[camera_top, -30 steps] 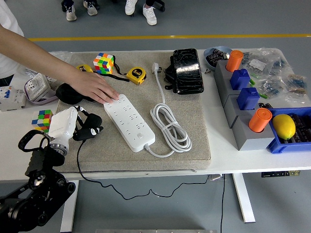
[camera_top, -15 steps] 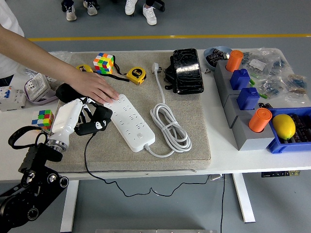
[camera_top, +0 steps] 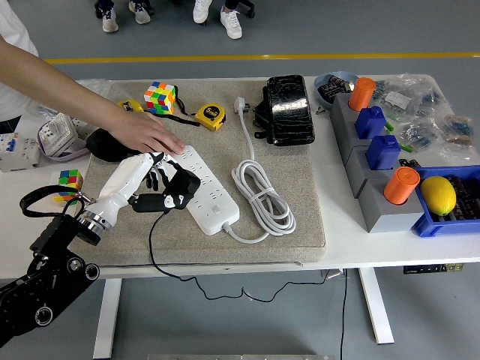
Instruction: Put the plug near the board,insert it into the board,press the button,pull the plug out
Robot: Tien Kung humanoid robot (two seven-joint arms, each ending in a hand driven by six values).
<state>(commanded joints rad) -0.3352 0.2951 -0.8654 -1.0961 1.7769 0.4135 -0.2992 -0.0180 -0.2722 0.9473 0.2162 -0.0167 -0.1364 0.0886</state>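
While a person's hand steadies the board, left-hand fingers clasp the plug.

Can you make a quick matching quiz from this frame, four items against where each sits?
Items:
1. black plug adapter
2. yellow lemon
3. yellow tape measure
4. person's hand

Places:
A. in the blue bin at the right
B. pressing the far end of the white power strip
C. held in the robot's left hand
D. far part of the grey mat, beside the colourful cube

Pairs: 1-C, 2-A, 3-D, 4-B
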